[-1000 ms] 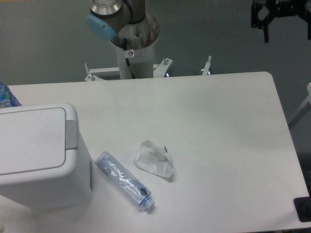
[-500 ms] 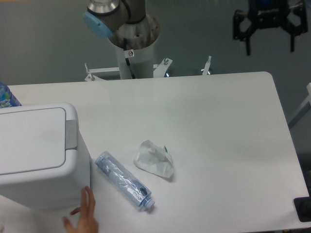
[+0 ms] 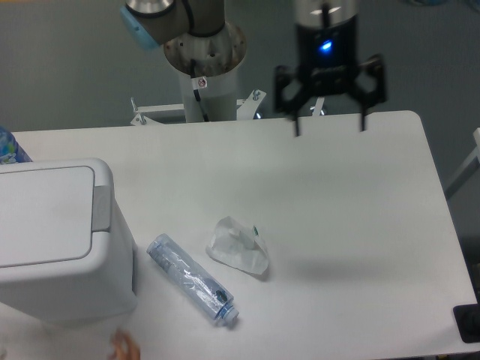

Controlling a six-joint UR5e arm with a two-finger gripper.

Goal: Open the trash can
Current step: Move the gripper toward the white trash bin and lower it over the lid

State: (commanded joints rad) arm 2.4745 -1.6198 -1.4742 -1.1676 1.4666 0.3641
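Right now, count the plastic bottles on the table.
1 in plain view: an intact clear bottle lying beside the trash can, with a crumpled plastic bag right of it. Others may be hidden.

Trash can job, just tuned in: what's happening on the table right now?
The gripper is open and up in the air over the far side of the table, holding nothing and well away from the trash can. The trash can sits at the left edge with its lid shut. A clear bottle and a crumpled plastic bag lie beside it. A person's fingertips show at the bottom edge near the can.
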